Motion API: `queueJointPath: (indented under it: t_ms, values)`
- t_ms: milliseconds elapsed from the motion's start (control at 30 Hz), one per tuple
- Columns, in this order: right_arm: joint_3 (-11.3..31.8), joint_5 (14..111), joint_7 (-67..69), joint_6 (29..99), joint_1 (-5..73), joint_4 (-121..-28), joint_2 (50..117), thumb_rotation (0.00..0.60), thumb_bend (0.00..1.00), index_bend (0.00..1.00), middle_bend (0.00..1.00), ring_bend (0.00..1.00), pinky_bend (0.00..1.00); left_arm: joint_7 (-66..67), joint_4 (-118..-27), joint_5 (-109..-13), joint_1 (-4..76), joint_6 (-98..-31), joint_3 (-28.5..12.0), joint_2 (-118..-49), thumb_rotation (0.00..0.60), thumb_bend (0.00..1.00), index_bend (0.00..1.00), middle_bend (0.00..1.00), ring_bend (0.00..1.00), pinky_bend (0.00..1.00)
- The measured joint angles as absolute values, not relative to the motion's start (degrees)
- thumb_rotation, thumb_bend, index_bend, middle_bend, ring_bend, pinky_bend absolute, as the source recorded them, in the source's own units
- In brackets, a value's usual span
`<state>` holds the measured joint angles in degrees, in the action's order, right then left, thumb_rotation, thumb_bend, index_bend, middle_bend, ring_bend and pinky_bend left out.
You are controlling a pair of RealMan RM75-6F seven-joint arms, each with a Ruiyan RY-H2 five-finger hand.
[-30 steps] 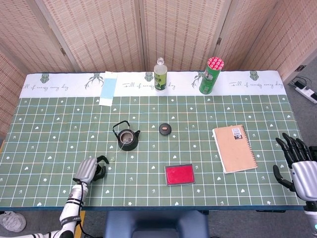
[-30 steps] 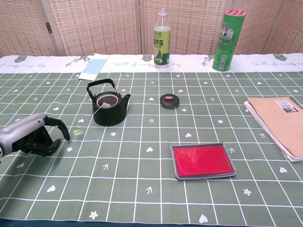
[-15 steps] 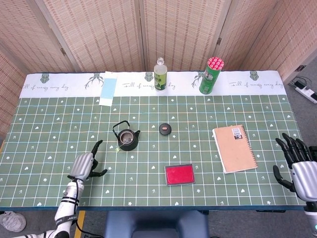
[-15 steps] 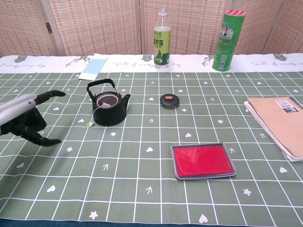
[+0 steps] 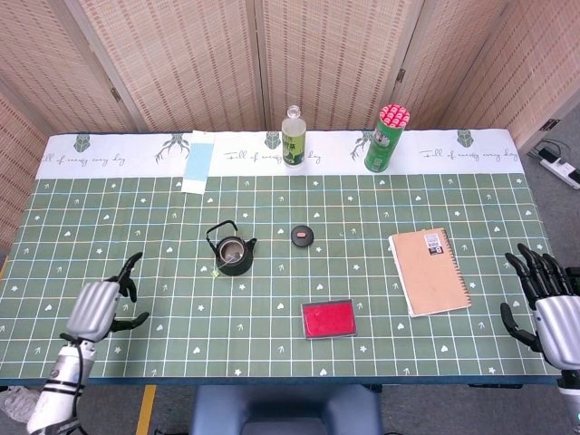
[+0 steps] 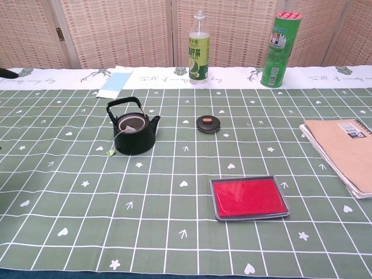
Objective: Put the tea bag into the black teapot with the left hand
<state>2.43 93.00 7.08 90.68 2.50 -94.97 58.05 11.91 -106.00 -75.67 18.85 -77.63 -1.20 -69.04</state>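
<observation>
At the table's [image 5: 109,227] near left edge, the left robot hand [image 5: 98,304] hovers with fingers spread, holding nothing, well apart from the black teapot [image 5: 232,252]. The tea bag [image 6: 129,124] sits inside the lidless pot, its tag [image 6: 110,152] hanging outside just beside it. The right robot hand [image 5: 544,304] rests spread at the near right corner.

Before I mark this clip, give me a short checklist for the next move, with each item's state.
1. Tea bag inside the black teapot: ok; its string hangs over the rim, tag on the cloth.
2. Left hand free of the tea bag: ok, fingers apart, nothing held.
3. Left hand clear of the teapot: ok, near the table's left edge.
4. Teapot upright: ok.
5. Teapot lid off: ok, lying beside it.
6. Right hand idle: ok, holding nothing.
</observation>
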Motion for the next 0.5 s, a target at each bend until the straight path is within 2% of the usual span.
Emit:
queueJointPath:
  t_ms: [100, 267, 333, 400, 500]
  values:
    - [2.4, 93.0, 6.5, 90.4, 2.6, -95.0, 58.2, 0.600, 0.51, 0.00, 0.00, 0.00, 0.00, 10.7, -104.7, -80.9, 15.8, -82.3, 0.7, -67.9, 0.600, 0.17, 0.10, 0.39, 0.30, 0.36]
    - [2.4, 92.8, 5.0, 90.0, 2.7, -95.2, 58.7, 0.600, 0.51, 0.00, 0.00, 0.00, 0.00, 8.6, -98.1, -87.8, 9.8, -93.1, 2.7, -68.6, 0.600, 0.17, 0.13, 0.36, 0.23, 0.23]
    - [2.4, 92.7, 4.4, 89.9, 2.8, -95.2, 58.9, 0.600, 0.51, 0.00, 0.00, 0.00, 0.00, 7.7, -94.4, -88.9, 6.7, -97.7, 3.1, -69.4, 0.600, 0.17, 0.14, 0.30, 0.16, 0.16]
    - [2.3, 92.8, 3.7, 89.8, 2.8, -95.3, 59.1, 0.600, 0.51, 0.00, 0.00, 0.00, 0.00, 7.7, -92.1, -89.2, 4.5, -100.3, 3.5, -69.6, 0.600, 0.17, 0.13, 0.27, 0.13, 0.13]
    - [2.1, 93.0, 2.8, 89.4, 2.9, -95.6, 59.4, 0.600, 0.51, 0.00, 0.00, 0.00, 0.00, 8.0, -93.1, -89.4, 3.8, -99.7, 4.0, -69.0, 0.600, 0.17, 0.13, 0.25, 0.12, 0.13]
